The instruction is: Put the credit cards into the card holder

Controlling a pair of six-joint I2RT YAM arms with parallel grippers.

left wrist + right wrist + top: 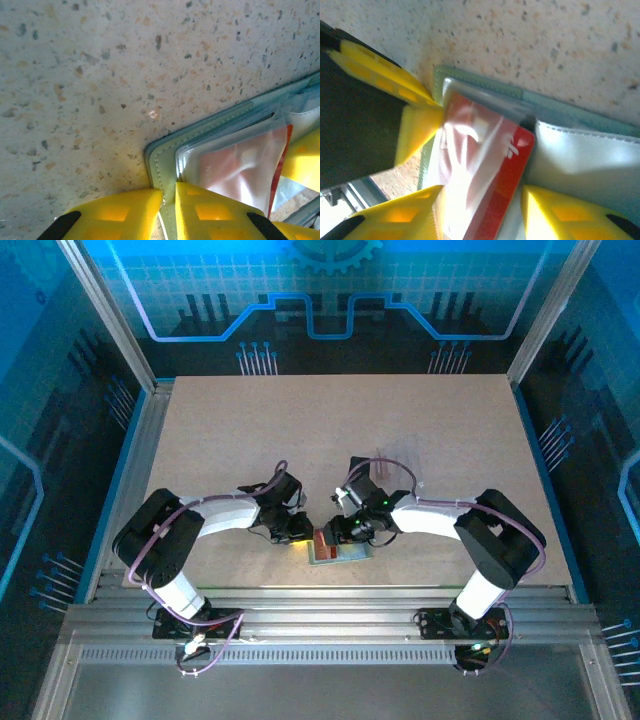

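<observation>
The left gripper (167,192) is clamping the stitched edge of the holder (161,165), pinning it to the table (100,75). The right gripper (481,192) is standing with its jaws apart, one finger on either side of the red card (492,150). I cannot tell whether the pads are touching the card.

The card is lying straight ahead of the right fingertips. Its far part is sitting under the holder's clear pocket film, beside the left fingers, and its long right-hand edge is poking out beside the right finger. It is looking part-seated rather than home.

To do this well, the right gripper should be pushing the card's long edge sideways, leftward into the pocket. It should be staying low and flat so the card is not buckling or lifting the film. The left gripper is doing the bracing, so the push is best aimed toward that clamp. A push across it is likely to send the holder pivoting. Nudging the exposed edge with the jaws together is probably the safer way.
</observation>
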